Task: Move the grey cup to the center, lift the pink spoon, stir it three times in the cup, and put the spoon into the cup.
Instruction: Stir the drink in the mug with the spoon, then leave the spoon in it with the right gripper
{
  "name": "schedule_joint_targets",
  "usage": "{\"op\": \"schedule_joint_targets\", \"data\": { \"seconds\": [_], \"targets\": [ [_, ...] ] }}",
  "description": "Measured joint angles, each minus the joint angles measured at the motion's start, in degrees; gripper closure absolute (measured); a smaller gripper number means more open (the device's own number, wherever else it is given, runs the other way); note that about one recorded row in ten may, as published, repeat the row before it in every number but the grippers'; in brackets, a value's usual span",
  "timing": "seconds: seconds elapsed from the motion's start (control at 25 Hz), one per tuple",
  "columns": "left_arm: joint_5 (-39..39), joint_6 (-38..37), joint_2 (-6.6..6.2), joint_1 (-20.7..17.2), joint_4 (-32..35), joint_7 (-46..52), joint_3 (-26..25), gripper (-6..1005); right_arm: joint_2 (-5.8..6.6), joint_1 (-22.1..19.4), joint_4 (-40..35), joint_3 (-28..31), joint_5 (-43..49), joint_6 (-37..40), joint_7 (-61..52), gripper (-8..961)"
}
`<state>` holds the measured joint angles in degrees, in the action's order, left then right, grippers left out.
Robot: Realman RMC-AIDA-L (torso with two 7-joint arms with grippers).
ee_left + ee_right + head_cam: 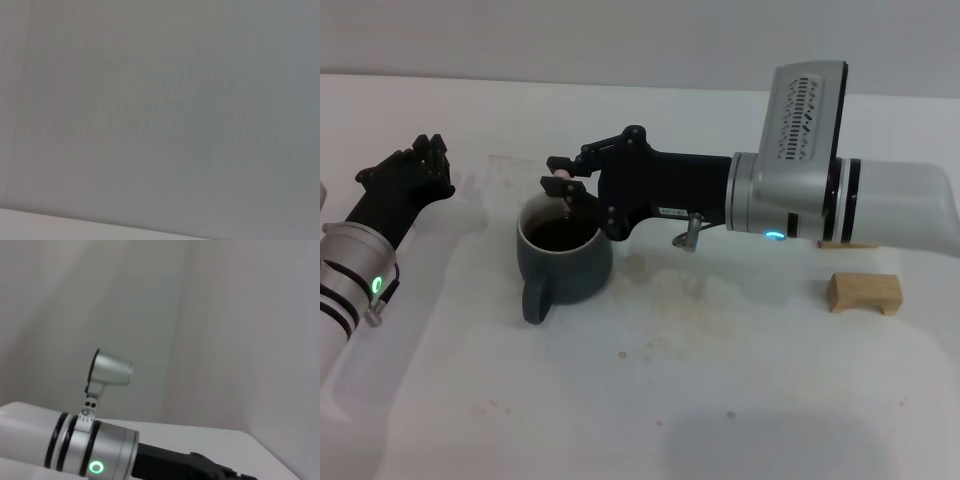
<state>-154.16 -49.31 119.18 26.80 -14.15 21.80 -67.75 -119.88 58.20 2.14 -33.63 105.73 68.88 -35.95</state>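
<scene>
The grey cup (pixel 565 262) stands on the white table left of the middle, its handle toward the front and dark liquid inside. My right gripper (pixel 560 180) reaches in from the right and hangs over the cup's far rim. It is shut on the pale pink spoon (pixel 558 175), of which only a short pink end shows between the fingers. The rest of the spoon points down into the cup and is mostly hidden. My left gripper (pixel 415 168) rests at the far left, apart from the cup. Neither wrist view shows the cup or the spoon.
A small wooden block (pixel 863 292) lies at the right, and a second wooden block (pixel 848 243) peeks out from under my right arm. Faint stains (pixel 670 295) mark the table right of the cup. The right wrist view shows my left arm (pixel 85 450) and a wall.
</scene>
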Motion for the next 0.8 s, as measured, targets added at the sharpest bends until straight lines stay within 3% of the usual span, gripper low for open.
{"op": "schedule_joint_targets", "data": {
  "seconds": [0.32, 0.8],
  "targets": [
    [0.00, 0.00, 0.00, 0.25, 0.00, 0.00, 0.08, 866, 0.00, -0.29, 0.91, 2.04, 0.05, -1.80, 0.78, 853],
    [0.00, 0.07, 0.00, 0.15, -0.08, 0.06, 0.49, 866, 0.00, -0.65, 1.78, 2.67, 0.07, -2.30, 1.84, 568]
  ]
}}
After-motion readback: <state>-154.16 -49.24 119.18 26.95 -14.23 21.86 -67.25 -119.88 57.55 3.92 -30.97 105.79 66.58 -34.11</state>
